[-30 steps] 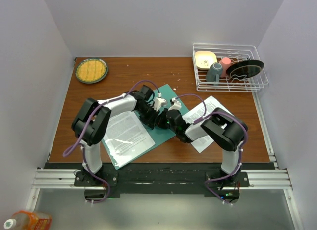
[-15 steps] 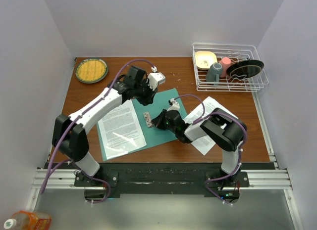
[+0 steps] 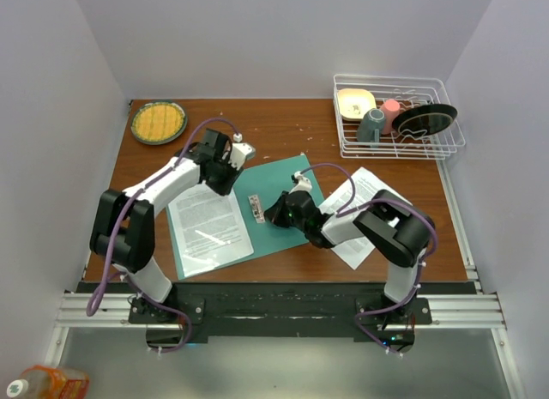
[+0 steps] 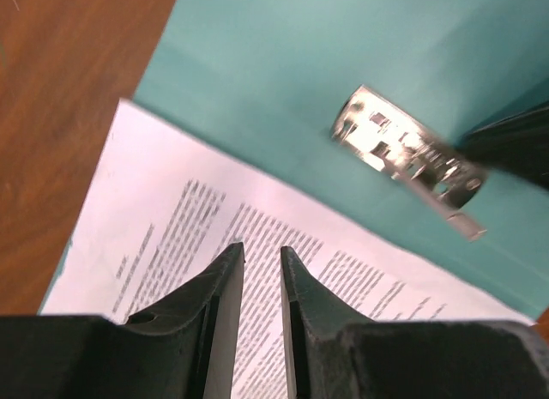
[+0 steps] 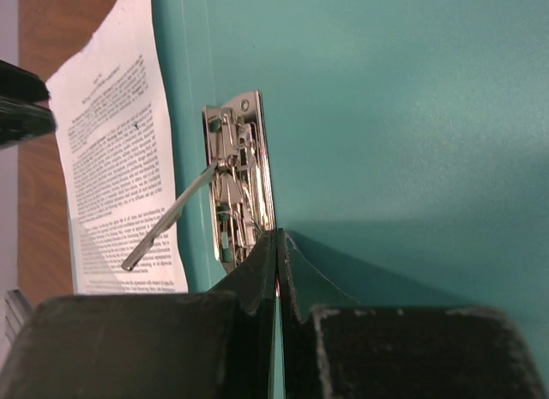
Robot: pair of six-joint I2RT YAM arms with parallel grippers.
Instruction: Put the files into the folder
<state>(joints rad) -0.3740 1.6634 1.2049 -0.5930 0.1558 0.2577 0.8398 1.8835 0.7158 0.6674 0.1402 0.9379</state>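
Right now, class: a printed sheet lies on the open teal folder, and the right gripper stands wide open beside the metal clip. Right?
Not quite. The right gripper is shut, jaws pressed together, as the right wrist view shows. The printed sheet does lie on the open teal folder, and the gripper is beside the metal clip.

A brown wooden table (image 3: 283, 116) stands boxed in by plain pale walls: back wall (image 3: 283, 39), left wall (image 3: 51, 116), right wall (image 3: 506, 90). A white wire dish rack (image 3: 395, 150) at the far right corner holds a cream dish (image 3: 355, 102), two cups and a black plate (image 3: 426, 118). A green-rimmed plate (image 3: 158, 122) sits at the far left corner. An aluminium rail (image 3: 283, 309) runs along the near edge above a grey floor (image 3: 283, 365), where what may be an orange-labelled bottle (image 3: 43, 383) lies. The light is soft and even.
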